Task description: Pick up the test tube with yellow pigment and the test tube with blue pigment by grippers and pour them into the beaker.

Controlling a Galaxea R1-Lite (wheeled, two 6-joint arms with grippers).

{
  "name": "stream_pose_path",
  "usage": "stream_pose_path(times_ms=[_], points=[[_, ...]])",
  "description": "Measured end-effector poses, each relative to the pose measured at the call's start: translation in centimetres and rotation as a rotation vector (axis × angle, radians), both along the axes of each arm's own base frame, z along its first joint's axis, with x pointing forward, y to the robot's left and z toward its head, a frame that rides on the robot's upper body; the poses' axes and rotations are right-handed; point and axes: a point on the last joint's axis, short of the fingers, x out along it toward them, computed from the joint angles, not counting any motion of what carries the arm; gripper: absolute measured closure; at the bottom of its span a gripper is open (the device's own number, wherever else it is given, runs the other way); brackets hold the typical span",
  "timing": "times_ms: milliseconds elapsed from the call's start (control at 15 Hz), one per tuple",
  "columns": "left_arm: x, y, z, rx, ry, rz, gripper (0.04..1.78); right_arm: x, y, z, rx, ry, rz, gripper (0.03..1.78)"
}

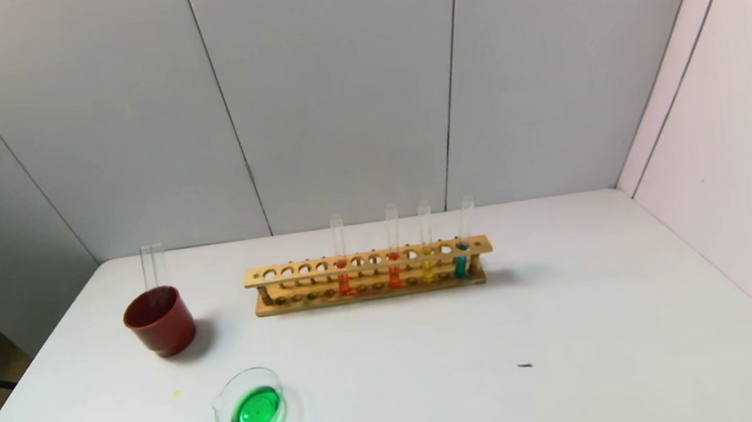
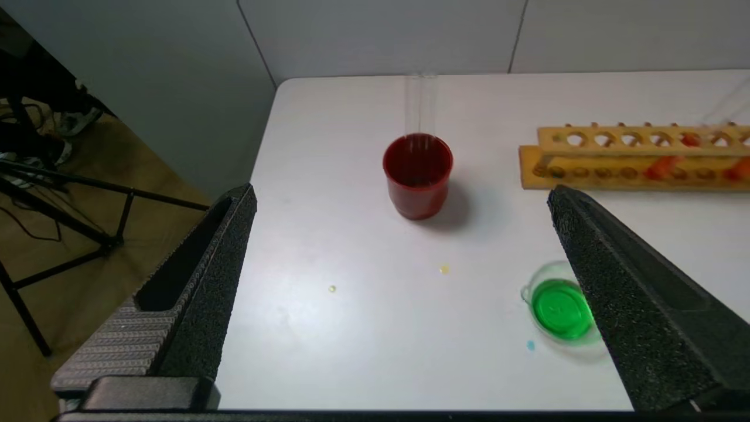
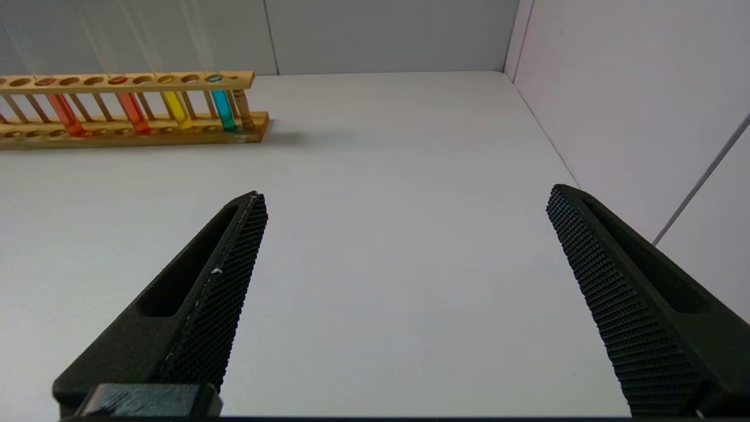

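Observation:
The yellow test tube (image 1: pixel 428 262) and the blue test tube (image 1: pixel 462 255) stand upright at the right end of a wooden rack (image 1: pixel 369 275); both also show in the right wrist view, yellow (image 3: pixel 176 108) and blue (image 3: pixel 223 109). The beaker (image 1: pixel 252 413) sits near the table's front left and holds green liquid; it also shows in the left wrist view (image 2: pixel 559 305). My left gripper (image 2: pixel 401 196) is open and empty above the table's left front. My right gripper (image 3: pixel 404 196) is open and empty over bare table at the right. Neither gripper shows in the head view.
A dark red cup (image 1: pixel 160 320) with two empty clear tubes (image 1: pixel 153 266) stands at the left. Two orange-red tubes (image 1: pixel 343 275) stand in the rack. Small yellow and blue drops (image 2: pixel 444 269) lie on the table. Walls close the back and right; the table's left edge drops off.

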Motion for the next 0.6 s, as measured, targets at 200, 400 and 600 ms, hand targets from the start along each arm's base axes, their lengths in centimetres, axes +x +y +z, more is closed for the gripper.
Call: stream_pose_path(times_ms=[200, 400, 600], points=[[-4.5, -1.5, -1.3, -0.008, -0.008, -0.057, 0.08, 0.0, 0.0, 0.0, 0.000, 0.000, 0.000, 0.07], [-7.5, -2.4, -2.2, -0.001, -0.021, -0.117, 0.08, 0.0, 0.0, 0.0, 0.000, 0.000, 0.000, 0.07], [-10.1, -2.6, -3.8, 0.001, -0.007, -0.163, 0.08, 0.0, 0.0, 0.0, 0.000, 0.000, 0.000, 0.07]])
